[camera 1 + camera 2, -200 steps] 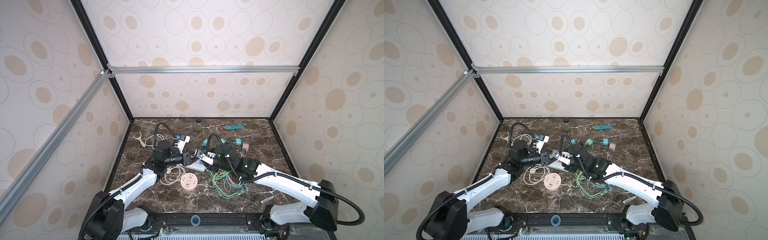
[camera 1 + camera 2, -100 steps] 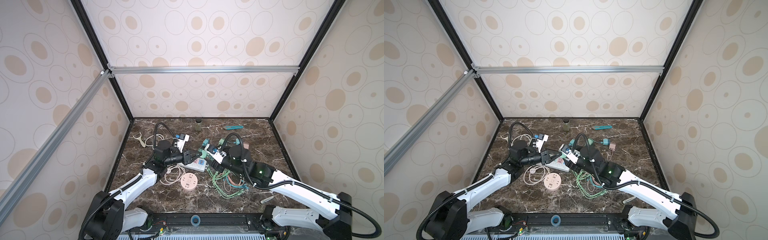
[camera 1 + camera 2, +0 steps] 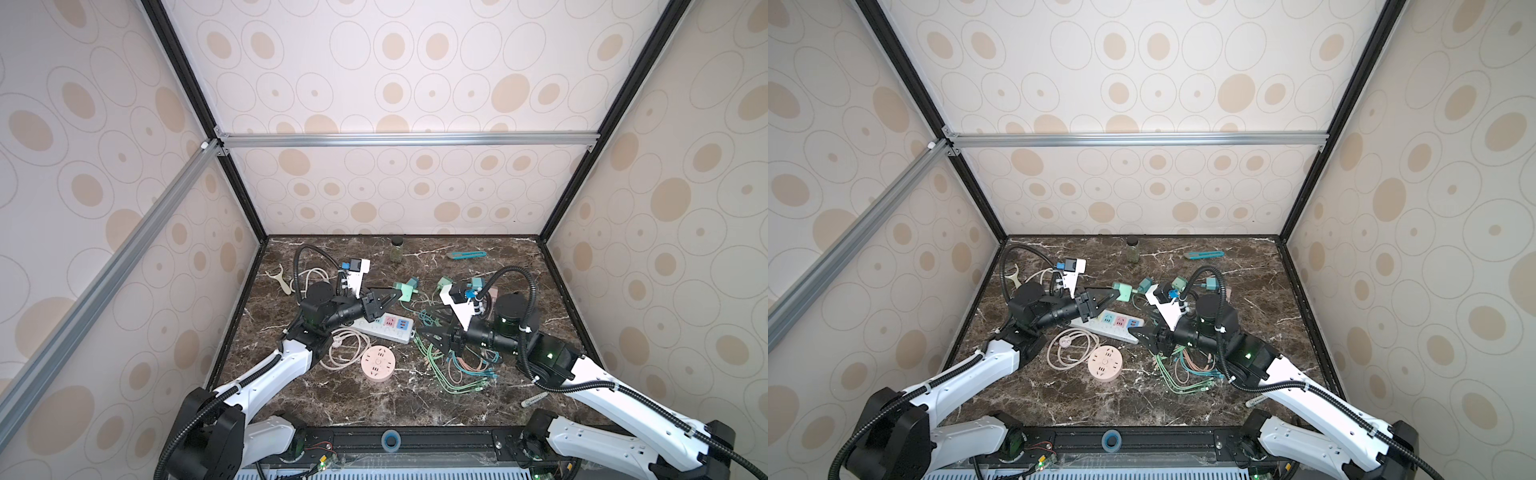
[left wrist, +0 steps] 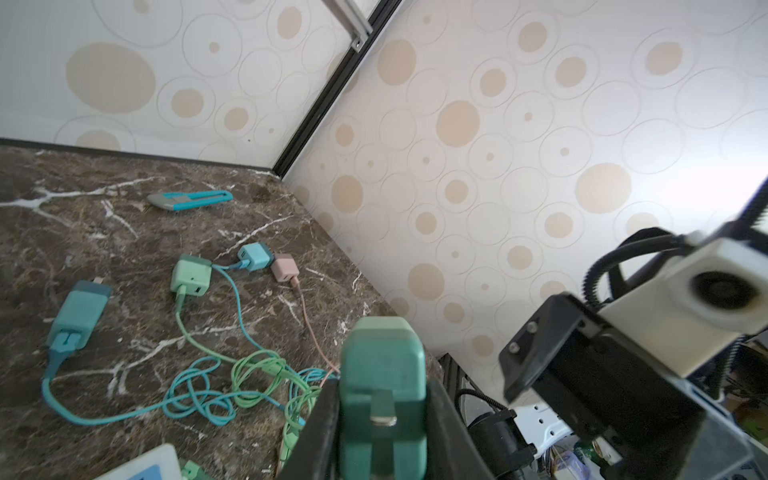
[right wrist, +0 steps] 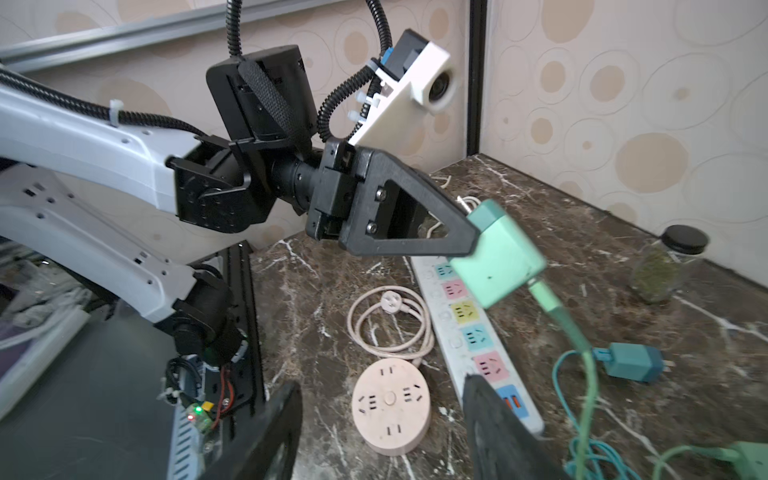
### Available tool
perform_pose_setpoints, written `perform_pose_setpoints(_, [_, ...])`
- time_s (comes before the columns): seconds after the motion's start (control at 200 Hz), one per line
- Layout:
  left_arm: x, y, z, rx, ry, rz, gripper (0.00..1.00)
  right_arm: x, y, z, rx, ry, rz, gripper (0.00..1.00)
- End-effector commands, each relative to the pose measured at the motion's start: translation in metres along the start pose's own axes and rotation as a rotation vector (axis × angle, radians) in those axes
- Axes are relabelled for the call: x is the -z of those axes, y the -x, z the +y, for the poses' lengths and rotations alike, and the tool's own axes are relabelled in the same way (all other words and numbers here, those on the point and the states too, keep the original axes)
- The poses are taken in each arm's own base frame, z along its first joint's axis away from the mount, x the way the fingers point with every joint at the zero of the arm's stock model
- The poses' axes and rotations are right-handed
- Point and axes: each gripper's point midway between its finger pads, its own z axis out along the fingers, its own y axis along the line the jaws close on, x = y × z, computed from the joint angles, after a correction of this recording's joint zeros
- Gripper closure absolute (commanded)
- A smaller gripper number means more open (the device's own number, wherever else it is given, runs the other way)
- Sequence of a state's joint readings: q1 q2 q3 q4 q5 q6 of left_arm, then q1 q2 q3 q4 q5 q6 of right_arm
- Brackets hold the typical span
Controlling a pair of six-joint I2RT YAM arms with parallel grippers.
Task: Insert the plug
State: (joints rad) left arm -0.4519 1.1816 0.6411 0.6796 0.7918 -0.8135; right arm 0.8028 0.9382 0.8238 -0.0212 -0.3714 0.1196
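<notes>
Right wrist view: left gripper clamped on a mint-green plug, raised off the marble surface.
In both top views the plug hung just beyond the far edge of the white power strip, its green cable drooping toward the surface. The right gripper, jaws apart, sat at the strip's right end above tangled cables. A pink round socket lay nearer.
</notes>
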Motion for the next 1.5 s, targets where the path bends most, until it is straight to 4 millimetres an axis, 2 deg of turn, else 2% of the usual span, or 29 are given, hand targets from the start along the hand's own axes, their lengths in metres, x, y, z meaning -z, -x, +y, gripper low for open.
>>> perform_pose_setpoints(0.0, [0.008, 0.025, -0.043, -0.07, -0.141, -0.098, 1.0, -0.004, 0.017, 0.016, -0.096, 0.137, -0.082, 0.37])
perform_pose_setpoints(0.135, [0.018, 0.032, -0.063, -0.091, -0.214, -0.148, 1.0, -0.007, 0.031, 0.017, -0.135, 0.202, -0.156, 0.39])
perform_pose_setpoints(0.315, [0.025, 0.031, -0.075, -0.104, -0.265, -0.163, 1.0, -0.008, 0.045, 0.008, -0.184, 0.244, -0.223, 0.37])
perform_pose_setpoints(0.48, [0.031, 0.029, -0.085, -0.112, -0.318, -0.17, 1.0, -0.013, 0.049, 0.008, -0.201, 0.28, -0.236, 0.32])
perform_pose_setpoints(0.645, [0.037, 0.029, -0.093, -0.125, -0.361, -0.19, 1.0, -0.019, 0.053, 0.007, -0.217, 0.302, -0.249, 0.32])
perform_pose_setpoints(1.04, [0.048, 0.025, -0.106, -0.134, -0.443, -0.219, 1.0, -0.03, 0.067, 0.0, -0.253, 0.314, -0.299, 0.34])
perform_pose_setpoints(1.495, [0.052, 0.015, -0.095, -0.126, -0.438, -0.243, 1.0, -0.032, 0.08, 0.006, -0.243, 0.375, -0.325, 0.4])
